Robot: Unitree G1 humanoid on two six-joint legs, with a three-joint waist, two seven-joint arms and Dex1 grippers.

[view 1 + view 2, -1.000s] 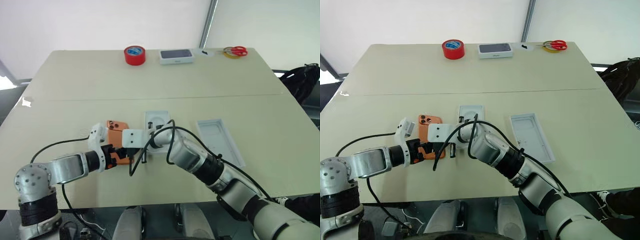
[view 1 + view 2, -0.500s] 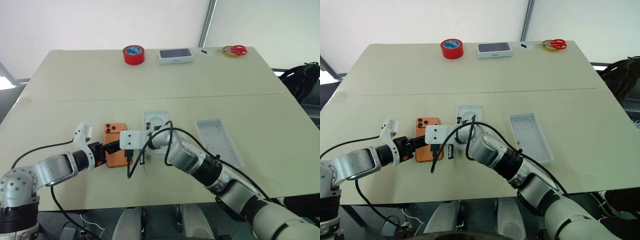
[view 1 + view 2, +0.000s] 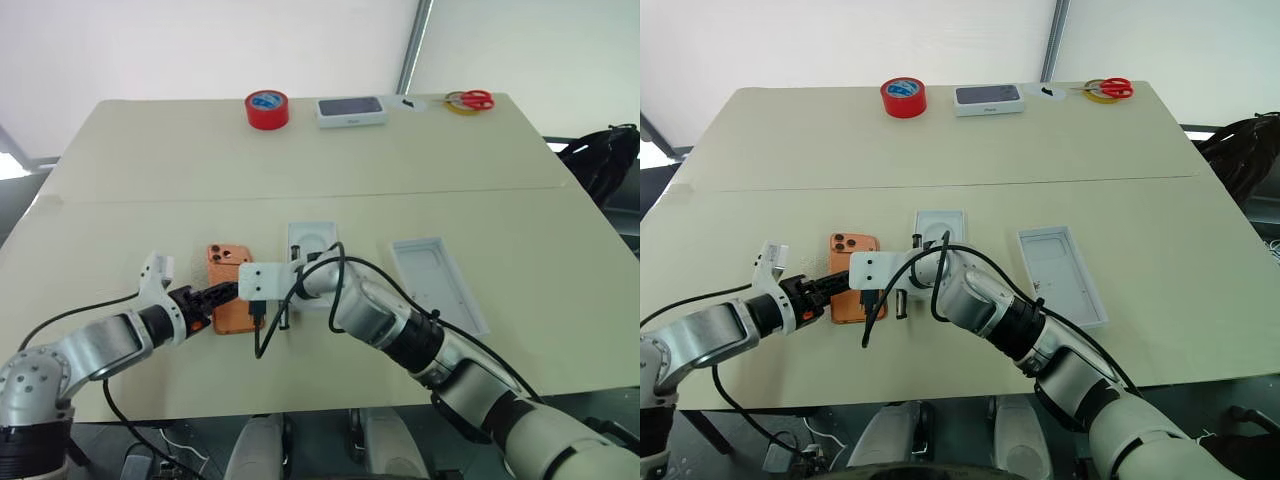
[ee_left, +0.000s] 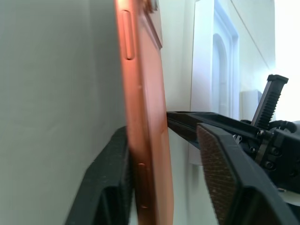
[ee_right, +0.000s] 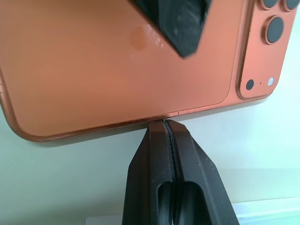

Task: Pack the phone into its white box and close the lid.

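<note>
no legible writing on the phone back.

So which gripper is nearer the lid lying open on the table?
Right. The right gripper sits shut at the phone's edge, beside the white box; the lid lies beyond that. The left gripper straddles the phone's left side.

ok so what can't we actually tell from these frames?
- Phone screen side: face down on the table, all views.
- Left claw grip: one finger lies against the phone, the other stands apart; a real hold is unclear.
- White box near end: covered by the right arm, head views.
- Small items by the scissors: too small.
</note>
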